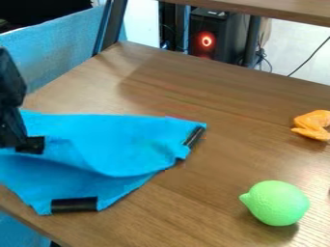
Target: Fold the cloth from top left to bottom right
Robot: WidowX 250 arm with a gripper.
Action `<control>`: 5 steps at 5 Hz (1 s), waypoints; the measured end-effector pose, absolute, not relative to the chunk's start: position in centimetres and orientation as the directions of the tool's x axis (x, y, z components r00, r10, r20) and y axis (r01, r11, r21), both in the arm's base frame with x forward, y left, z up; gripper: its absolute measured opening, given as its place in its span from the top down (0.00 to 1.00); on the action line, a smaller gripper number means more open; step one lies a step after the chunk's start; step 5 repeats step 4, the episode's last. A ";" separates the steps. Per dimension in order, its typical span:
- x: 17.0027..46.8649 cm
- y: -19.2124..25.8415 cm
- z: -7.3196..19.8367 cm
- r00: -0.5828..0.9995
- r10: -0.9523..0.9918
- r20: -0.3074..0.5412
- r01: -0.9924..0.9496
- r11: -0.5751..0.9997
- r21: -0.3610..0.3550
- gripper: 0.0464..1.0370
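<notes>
Well, cloth (122, 140): blue, on the left side of the tabletop (213, 91), an upper layer bowed over a lower one, its curved edge running across the middle.
Feel: light, soft and limp, I would judge; it should bend without fuss, hardly slip and hardly break, though a loose layer may sag or drag its neighbour along.
Black strips: one at the near corner (74, 204), one at the right-hand corner (193, 137); these look stiffer than the fabric and would likely resist a crease.
Grip: best pinched at the upper-left edge, taking just the top layer, then carried low towards the bottom right; pinching too deep could pull up both layers.
Hand (30, 144): at the left edge, over the cloth's left part; whether it is wide, narrow or holding fabric, I cannot tell.
Count on the tabletop: one cloth, two black strips, one green lemon-shaped toy (277, 202) near the lower right, one orange toy (314, 124) at the right edge; a dark sliver below that is too small to name.
Count beyond it: one dark computer case (218, 36) with one red glowing ring (206, 41).
</notes>
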State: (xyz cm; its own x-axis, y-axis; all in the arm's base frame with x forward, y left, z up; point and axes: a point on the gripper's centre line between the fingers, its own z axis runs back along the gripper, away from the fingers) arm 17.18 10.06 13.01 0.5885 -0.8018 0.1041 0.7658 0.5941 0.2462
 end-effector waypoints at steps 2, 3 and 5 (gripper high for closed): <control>16.1 9.9 11.5 0.580 -0.813 0.042 0.792 0.575 0.206 0.56; 16.5 10.2 11.0 0.616 -0.788 -0.012 0.779 0.607 0.156 0.24; 17.6 11.3 13.3 0.635 -0.772 -0.025 0.760 0.618 0.202 0.03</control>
